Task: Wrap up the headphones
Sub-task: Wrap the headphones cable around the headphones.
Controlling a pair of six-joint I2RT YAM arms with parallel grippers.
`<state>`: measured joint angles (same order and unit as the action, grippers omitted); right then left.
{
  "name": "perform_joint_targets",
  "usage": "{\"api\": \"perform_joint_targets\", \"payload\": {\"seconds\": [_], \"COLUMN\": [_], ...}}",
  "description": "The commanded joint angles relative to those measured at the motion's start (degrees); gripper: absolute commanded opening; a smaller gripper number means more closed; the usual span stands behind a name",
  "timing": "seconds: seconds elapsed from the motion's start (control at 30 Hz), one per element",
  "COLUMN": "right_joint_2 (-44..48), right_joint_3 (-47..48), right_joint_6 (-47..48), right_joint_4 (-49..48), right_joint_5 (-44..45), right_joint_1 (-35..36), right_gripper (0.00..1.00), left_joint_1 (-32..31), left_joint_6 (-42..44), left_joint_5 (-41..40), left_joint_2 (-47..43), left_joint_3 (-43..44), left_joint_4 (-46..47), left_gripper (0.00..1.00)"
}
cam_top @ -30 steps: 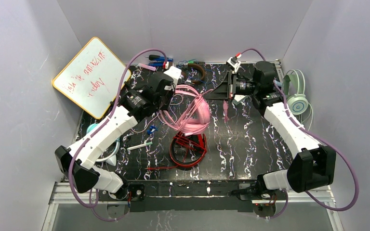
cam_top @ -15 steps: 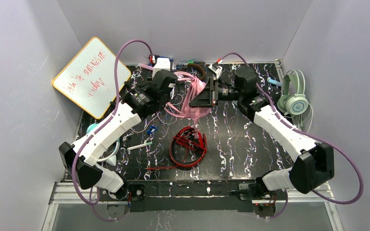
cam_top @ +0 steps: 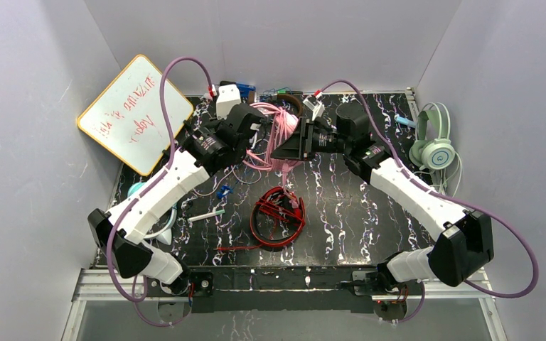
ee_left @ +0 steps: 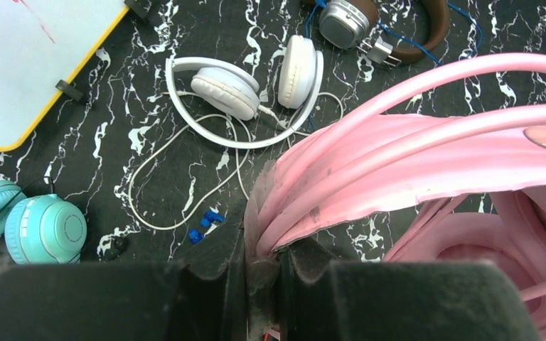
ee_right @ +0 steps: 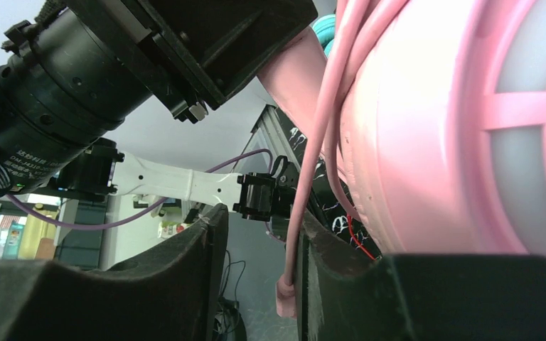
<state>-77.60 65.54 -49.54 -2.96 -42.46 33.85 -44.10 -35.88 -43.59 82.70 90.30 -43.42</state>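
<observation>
Nearby, just beyond the arm bases, the red headphones (cam_top: 279, 217) lie at about 6 o'clock on the table (cam_top: 370, 213), their cord in a loose tangle. Past them, at 12 o'clock, the pink headphones (cam_top: 279, 129) hang lifted between the two arms. The left gripper (ee_left: 263, 264) is clenched on the worn, scuffed edge of the pink headband, several turns of pink cord lying along the band. The right gripper (ee_right: 263, 245) has its jaws apart, a strand of that cord running loosely down between them beside a pink cup. Farther out lie white headphones (ee_left: 245, 92) with a slack cord, brown headphones (ee_left: 391, 21) at the far edge, teal headphones (ee_left: 43, 227) at 8 o'clock and mint green headphones (cam_top: 437, 145) at 2 o'clock by the wall. Black marbled with white veins, the table stands between pale grey walls, and a whiteboard (cam_top: 135, 114) leans at 10 o'clock. Its red writing is unreadable, the left arm covers part of the teal pair, and the brown pair is cut off.
</observation>
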Motion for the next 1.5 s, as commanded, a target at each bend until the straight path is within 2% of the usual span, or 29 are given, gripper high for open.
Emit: {"api": "perform_joint_targets", "payload": {"seconds": [0.0,0.13,0.33,0.43,0.5,0.57,0.6,0.77,0.87,0.93,1.17,1.3,1.47], "right_joint_2": [2.12,2.40,1.66,1.88,2.16,2.34,2.46,2.84,3.06,3.59,7.86,8.55,8.36], "right_joint_3": [-0.29,1.24,4.64,4.56,4.47,4.95,5.19,6.79,6.84,6.71,1.35,2.75,7.42], "right_joint_6": [1.28,1.87,5.04,5.27,5.32,5.40,5.23,1.68,-0.77,-1.81,-4.74,-1.54,3.68], "right_joint_4": [2.87,2.87,8.65,9.36,9.72,10.29,10.37,8.78,9.49,12.42,14.47,18.26,24.62], "right_joint_5": [-2.47,-3.15,-2.85,-1.98,-1.20,-0.56,-0.52,1.20,6.48,13.26,34.59,38.92,39.64], "right_joint_1": [2.16,3.09,5.68,6.36,6.43,6.53,6.51,7.19,8.25,9.61,12.06,12.50,12.65], "right_gripper": [0.47,0.49,0.37,0.34,0.39,0.52,0.55,0.52,0.58,0.60,0.54,0.61,0.71], "left_joint_1": [0.59,0.59,0.59,0.65,0.62,0.66,0.65,0.68,0.68,0.68,0.67,0.74,2.08], "left_joint_6": [-7.57,-7.30,-7.44,-7.49,-7.42,-7.30,-7.17,-8.40,-9.79,-11.13,-15.60,-17.24,-18.66], "left_joint_5": [-8.36,-9.59,-9.09,-8.83,-8.64,-8.34,-8.29,-7.00,-5.61,-4.68,-1.42,-2.28,-1.74], "left_joint_2": [-0.04,1.00,2.28,2.47,2.40,2.21,2.13,1.86,2.02,2.27,1.74,1.46,1.03], "left_joint_3": [5.77,6.08,7.77,8.53,8.68,8.65,8.58,7.33,7.37,7.91,8.43,8.69,8.41], "left_joint_4": [7.95,7.46,6.62,6.42,6.41,6.43,6.39,6.17,5.76,4.81,2.64,-0.04,-2.09], "left_gripper": [0.00,0.00,0.00,0.00,0.00,0.00,0.00,0.00,0.00,0.00,0.00,0.00,0.00]}}
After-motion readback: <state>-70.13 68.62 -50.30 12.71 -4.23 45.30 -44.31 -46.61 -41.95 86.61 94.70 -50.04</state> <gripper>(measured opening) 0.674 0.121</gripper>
